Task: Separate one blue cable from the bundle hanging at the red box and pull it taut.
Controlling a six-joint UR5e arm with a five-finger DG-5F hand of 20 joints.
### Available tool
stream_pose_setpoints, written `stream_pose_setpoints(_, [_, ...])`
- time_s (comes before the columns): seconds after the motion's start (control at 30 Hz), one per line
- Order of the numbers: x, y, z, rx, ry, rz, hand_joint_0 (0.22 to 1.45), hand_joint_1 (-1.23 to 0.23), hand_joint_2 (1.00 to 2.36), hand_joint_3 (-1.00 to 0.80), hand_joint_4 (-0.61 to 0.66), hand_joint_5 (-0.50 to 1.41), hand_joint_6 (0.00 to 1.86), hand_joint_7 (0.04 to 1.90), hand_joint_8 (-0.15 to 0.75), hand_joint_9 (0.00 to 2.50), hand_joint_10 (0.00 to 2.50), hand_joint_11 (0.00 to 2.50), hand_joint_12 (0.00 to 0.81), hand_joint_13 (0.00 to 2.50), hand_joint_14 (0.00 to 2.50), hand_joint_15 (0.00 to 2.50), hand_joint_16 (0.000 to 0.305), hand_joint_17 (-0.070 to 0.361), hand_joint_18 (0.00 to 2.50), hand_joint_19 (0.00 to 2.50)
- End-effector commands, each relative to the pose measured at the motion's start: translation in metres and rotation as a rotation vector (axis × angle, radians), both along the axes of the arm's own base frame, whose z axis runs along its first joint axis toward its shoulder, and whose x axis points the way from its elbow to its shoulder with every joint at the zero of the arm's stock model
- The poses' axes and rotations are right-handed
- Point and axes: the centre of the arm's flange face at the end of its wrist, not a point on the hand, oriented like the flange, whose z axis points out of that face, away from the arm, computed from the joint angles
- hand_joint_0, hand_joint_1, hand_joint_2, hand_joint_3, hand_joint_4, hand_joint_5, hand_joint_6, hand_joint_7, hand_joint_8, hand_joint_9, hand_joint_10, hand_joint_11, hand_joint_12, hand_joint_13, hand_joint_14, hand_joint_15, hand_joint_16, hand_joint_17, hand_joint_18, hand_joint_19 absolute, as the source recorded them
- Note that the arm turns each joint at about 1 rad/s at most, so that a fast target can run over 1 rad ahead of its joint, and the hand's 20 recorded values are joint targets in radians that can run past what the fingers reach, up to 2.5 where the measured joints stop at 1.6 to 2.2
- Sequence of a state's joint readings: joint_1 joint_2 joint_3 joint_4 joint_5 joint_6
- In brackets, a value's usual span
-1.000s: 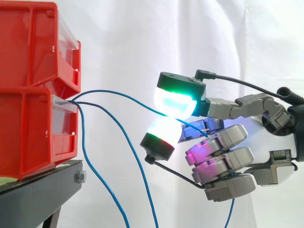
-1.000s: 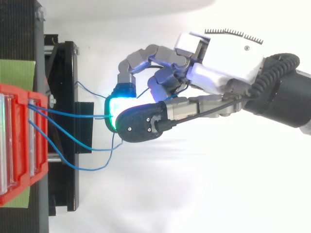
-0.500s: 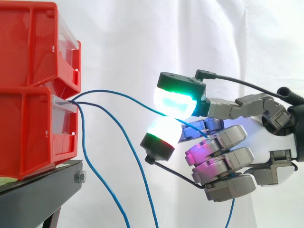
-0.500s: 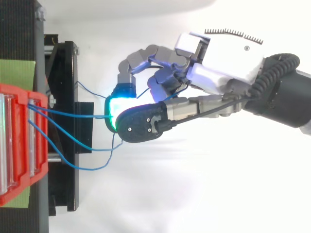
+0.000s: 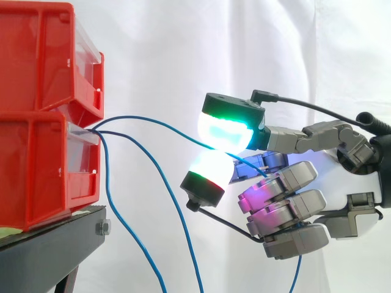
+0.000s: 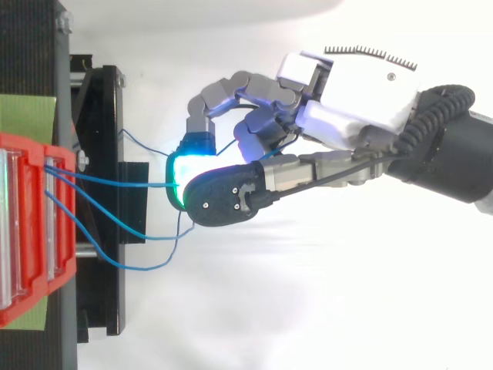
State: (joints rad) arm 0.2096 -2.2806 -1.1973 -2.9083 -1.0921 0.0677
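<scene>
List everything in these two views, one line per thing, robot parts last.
red bins: two, red, stacked at the left on the stand.
black stand: one, black, under the bins.
green sheet: one, green, beneath the bins.
blue cables: three, blue, coming out at the bins' front; one runs to the hand, two hang down.
white curtain: one, white, behind everything.
hand: one, grey and white, right of the bins; glowing pads pinch one cable.

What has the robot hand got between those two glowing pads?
One blue cable, coming from the red bins. The pads hide the exact spot where the robot hand pinches it.
</scene>
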Motion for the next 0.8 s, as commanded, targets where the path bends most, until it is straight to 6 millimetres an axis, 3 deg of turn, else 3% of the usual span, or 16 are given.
stream_pose_setpoints(0.0, [0.0002, -0.0006, 0.0, 0.0, 0.0, -0.001, 0.82, -0.7, 1.02, -0.28, -0.05, -0.2, 1.01, 1.18, 0.336, 0.78, 2.5, 1.02, 0.362, 0.75, 2.5, 1.14, 0.031, 0.069, 1.25, 1.86])
stream_pose_setpoints(0.77, [-0.0003, -0.0006, 0.0005, 0.001, -0.001, 0.001, 0.83, -0.7, 1.02, -0.29, -0.05, -0.2, 1.01, 1.22, 0.31, 0.77, 2.5, 1.05, 0.333, 0.73, 2.5, 1.17, 0.029, 0.065, 1.19, 1.83])
